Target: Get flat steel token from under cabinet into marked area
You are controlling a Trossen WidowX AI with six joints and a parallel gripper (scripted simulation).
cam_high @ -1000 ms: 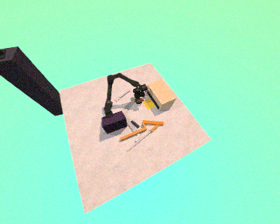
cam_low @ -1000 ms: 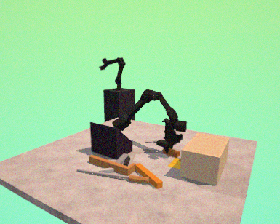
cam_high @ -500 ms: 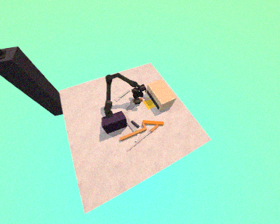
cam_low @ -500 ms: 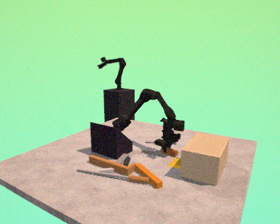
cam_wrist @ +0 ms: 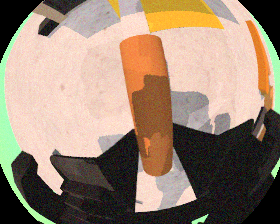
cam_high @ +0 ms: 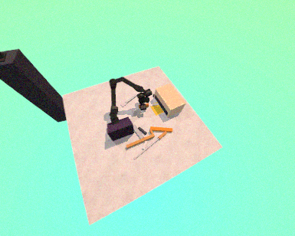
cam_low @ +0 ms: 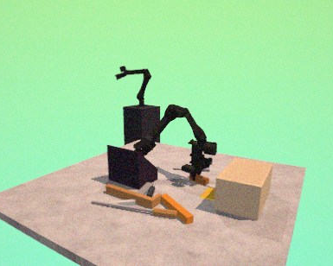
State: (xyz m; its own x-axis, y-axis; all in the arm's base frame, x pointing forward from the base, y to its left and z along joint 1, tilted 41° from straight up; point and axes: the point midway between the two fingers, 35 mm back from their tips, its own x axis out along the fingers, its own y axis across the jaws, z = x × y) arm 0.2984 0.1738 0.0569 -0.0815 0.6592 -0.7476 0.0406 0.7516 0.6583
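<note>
My gripper (cam_high: 144, 107) (cam_low: 195, 176) (cam_wrist: 152, 129) is shut on an orange handle (cam_low: 201, 180) (cam_wrist: 143, 60), low over the table on the near side of the marked area. The rest of the held tool cannot be made out. The yellow marked area (cam_high: 157, 110) (cam_low: 208, 194) (cam_wrist: 188, 21) lies in front of the cabinet; a grey band or shadow crosses it in the wrist view. The tan cabinet (cam_high: 172, 96) (cam_low: 239, 190) has a dark gap along its bottom front. The steel token cannot be made out in any view.
Two orange bars (cam_high: 139, 142) (cam_low: 177, 208) lie beside the arm's base (cam_high: 121, 129). A stick with a thin rod (cam_high: 145, 149) (cam_low: 118, 206) and orange handle lies beside them, near a dark piece (cam_high: 142, 130) (cam_low: 150, 191). Another thin rod (cam_high: 128, 102) lies beyond the gripper.
</note>
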